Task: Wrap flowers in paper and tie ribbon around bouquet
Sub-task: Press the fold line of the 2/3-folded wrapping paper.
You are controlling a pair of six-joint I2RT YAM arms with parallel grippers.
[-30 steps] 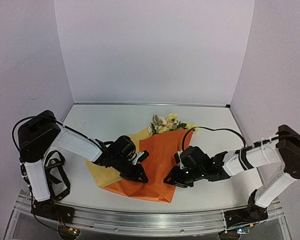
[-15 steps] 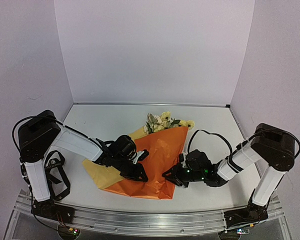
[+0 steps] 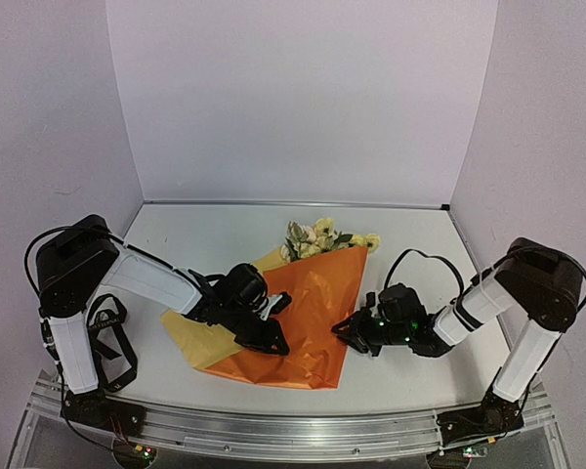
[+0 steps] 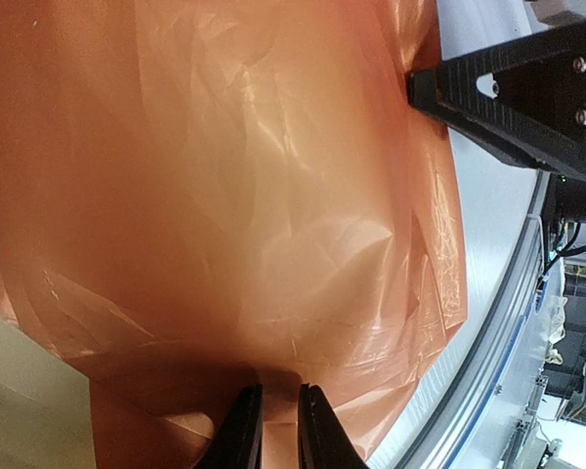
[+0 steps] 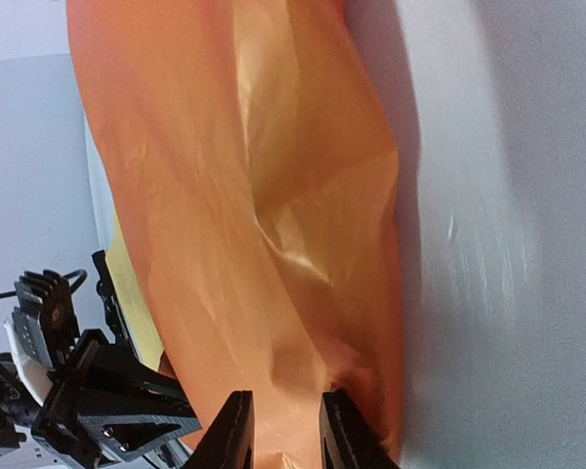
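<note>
The orange paper point(image 3: 308, 303) lies folded over the flowers point(image 3: 317, 234), whose pale yellow blossoms and green leaves stick out at its far end. A pale yellow sheet point(image 3: 190, 337) shows beneath it on the left. My left gripper point(image 3: 272, 342) rests low on the paper's near left part. In the left wrist view, the left gripper point(image 4: 278, 425) is shut on a fold of orange paper point(image 4: 254, 195). My right gripper point(image 3: 344, 332) is at the paper's right edge. In the right wrist view, that gripper's fingers are apart over crumpled orange paper point(image 5: 225, 176). I cannot make out the ribbon.
The metal rail point(image 3: 293, 430) of the table's front edge runs close in front of the paper's near corner. Black loops point(image 3: 109, 342) hang by the left arm's base. A black cable point(image 3: 420, 259) arcs above the right forearm. White walls close the table on three sides.
The right arm has folded in, and its gripper has shifted right and slightly back, taking the orange paper's edge with it. The paper now lies wider and flatter. The left gripper has held still.
</note>
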